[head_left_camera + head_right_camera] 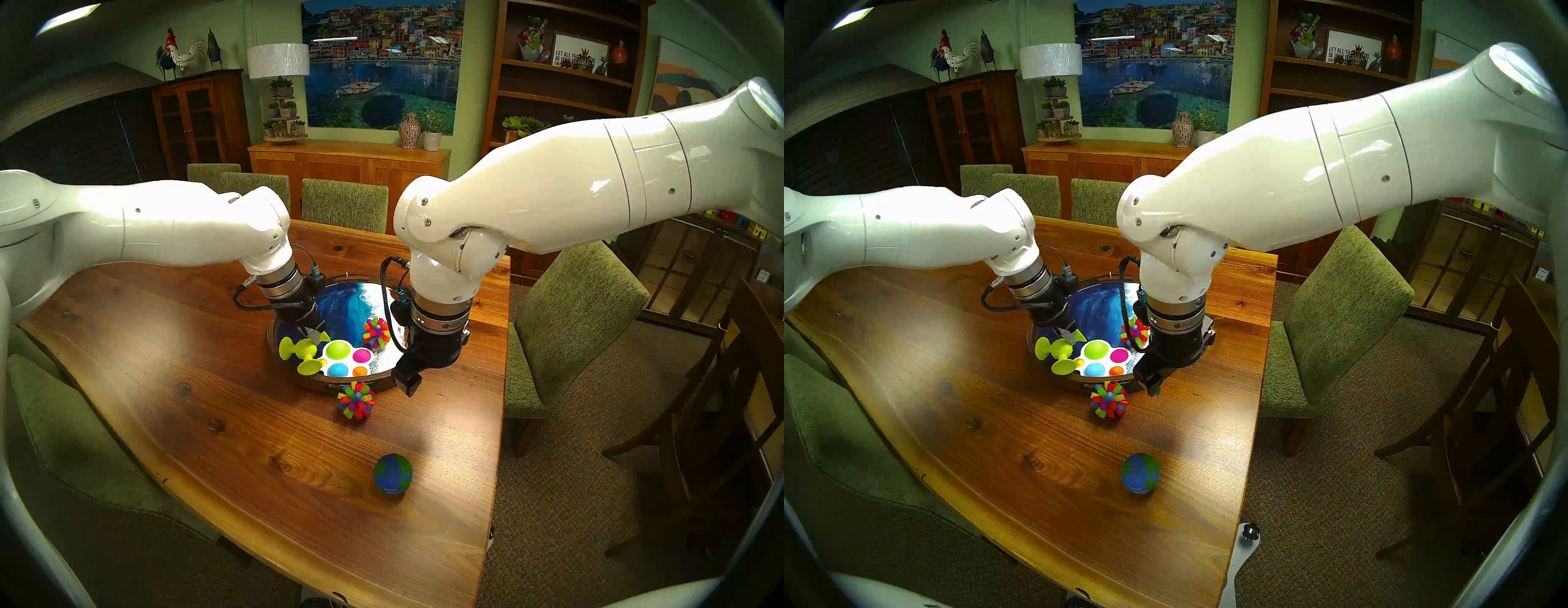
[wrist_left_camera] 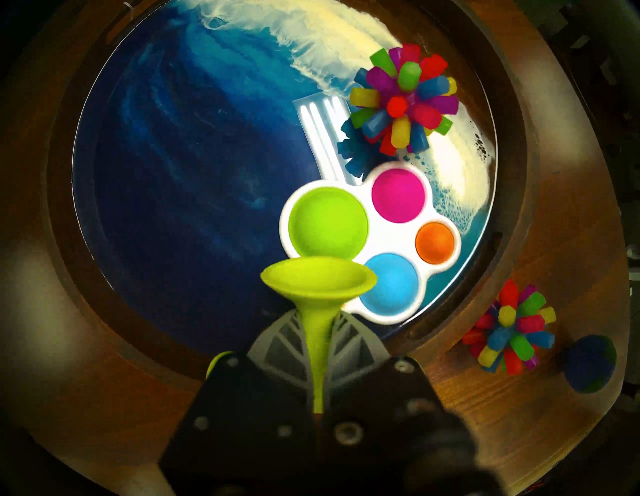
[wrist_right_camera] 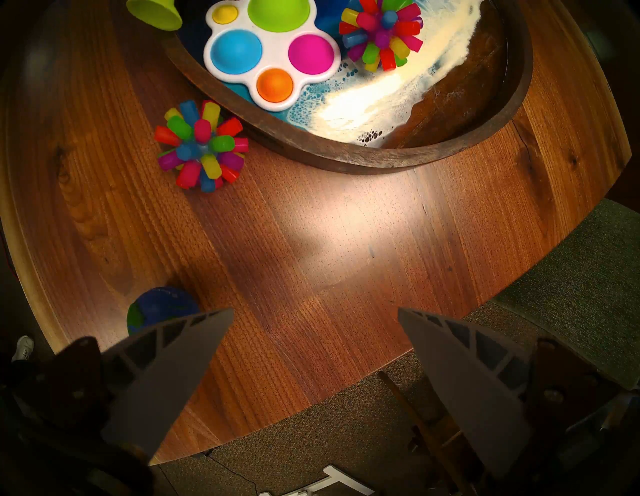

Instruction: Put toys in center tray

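Left gripper (image 1: 315, 335): we pinch the lime suction-cup toy (image 1: 299, 350) above the tray's near-left edge.
Right gripper (image 3: 311, 350): our jaws are spread, empty.
Tray (image 1: 297, 378): bubble board (image 1: 345, 358), 1 spiky ball (image 1: 376, 333).
Table (image 1: 212, 403): 1 spiky ball (image 1: 355, 400), globe ball (image 1: 393, 474).

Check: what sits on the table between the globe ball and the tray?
One spiky ball, beside the tray's rim; otherwise bare wood up from the globe ball, clearest in the head view.

Table (image 1: 212, 382): smooth brown wood, shiny. Tray (image 2: 540, 194): dark wood rim, glossy blue-white floor. Suction toy (image 2: 317, 287): soft-looking matt green rubber. Bubble board (image 3: 273, 52): smooth plastic. Chair (image 1: 564, 322): rough green cloth.
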Controlling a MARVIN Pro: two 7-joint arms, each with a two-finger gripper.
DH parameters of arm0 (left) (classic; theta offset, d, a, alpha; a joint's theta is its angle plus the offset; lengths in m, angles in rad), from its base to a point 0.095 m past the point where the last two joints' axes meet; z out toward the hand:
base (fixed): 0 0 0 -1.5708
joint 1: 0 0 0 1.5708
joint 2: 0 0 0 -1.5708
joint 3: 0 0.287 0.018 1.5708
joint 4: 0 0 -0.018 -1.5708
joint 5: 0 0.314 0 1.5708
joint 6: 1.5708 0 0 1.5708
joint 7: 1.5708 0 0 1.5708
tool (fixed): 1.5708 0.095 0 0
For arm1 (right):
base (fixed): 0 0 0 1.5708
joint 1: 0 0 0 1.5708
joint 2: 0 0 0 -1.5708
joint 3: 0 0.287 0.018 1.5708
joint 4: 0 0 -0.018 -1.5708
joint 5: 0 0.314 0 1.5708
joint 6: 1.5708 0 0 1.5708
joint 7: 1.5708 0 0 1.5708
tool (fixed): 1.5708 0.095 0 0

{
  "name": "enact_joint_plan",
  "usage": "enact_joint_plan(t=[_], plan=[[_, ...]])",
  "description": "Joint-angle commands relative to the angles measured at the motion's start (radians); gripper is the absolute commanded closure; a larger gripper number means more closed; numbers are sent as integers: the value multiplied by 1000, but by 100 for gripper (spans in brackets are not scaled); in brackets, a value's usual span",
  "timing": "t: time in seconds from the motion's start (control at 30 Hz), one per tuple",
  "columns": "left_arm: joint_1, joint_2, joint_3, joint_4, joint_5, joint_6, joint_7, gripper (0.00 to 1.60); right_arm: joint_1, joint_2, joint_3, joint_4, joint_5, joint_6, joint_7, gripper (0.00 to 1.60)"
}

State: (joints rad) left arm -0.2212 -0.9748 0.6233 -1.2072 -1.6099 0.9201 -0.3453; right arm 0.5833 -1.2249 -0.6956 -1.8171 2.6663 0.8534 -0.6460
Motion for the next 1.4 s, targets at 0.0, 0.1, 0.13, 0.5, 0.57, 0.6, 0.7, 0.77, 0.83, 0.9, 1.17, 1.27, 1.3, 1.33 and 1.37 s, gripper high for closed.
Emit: enact_joint_plan(t=[0.0, 0.1, 0.13, 0.5, 0.57, 0.6, 0.7, 0.77, 0.83, 0.9, 1.17, 1.27, 1.3, 1.33, 1.37], plan=[[-1, -68, -21, 107, -3, 5, 0, 160, 19, 3, 15, 4, 0, 1, 1, 0], [6, -84, -18, 158, 0, 10, -20, 160, 19, 4, 15, 4, 0, 1, 1, 0], [10, -92, -16, 180, 1, 14, -34, 160, 19, 4, 15, 4, 0, 1, 1, 0], [11, -127, 28, 281, 62, 40, -200, 0, 19, 4, 16, 3, 1, 1, 1, 0], [-12, -95, 42, 224, 85, 40, -238, 0, 19, 4, 16, 3, 1, 1, 1, 0], [-23, -84, 52, 203, 101, 40, -266, 0, 19, 4, 16, 3, 1, 1, 1, 0], [-54, -52, 73, 129, 127, 40, -296, 0, 19, 4, 15, 3, 1, 1, 1, 0], [-71, -38, 85, 91, 142, 40, -312, 0, 18, 4, 15, 4, 0, 1, 1, 0], [-100, -6, 92, 23, 154, 40, -319, 0, 18, 3, 15, 4, 0, 0, 1, 0], [-95, 10, 72, 7, 169, 40, -325, 0, 17, 3, 14, 4, 0, 0, 0, 0], [-147, 93, 39, -150, 207, 40, -339, 0, 14, 2, 13, 5, 0, -1, -1, 0], [-150, 109, 15, -186, 221, 40, -345, 0, 14, 2, 13, 5, 0, -1, -1, 0], [-172, 123, 18, -224, 227, 40, -346, 0, 14, 2, 13, 5, 0, -1, -1, 0], [-163, 123, 7, -227, 232, 40, -350, 0, 14, 2, 13, 5, 0, -1, -1, 0], [-179, 133, 9, -257, 238, 40, -351, 0, 14, 2, 13, 5, 0, -1, -1, 0]])
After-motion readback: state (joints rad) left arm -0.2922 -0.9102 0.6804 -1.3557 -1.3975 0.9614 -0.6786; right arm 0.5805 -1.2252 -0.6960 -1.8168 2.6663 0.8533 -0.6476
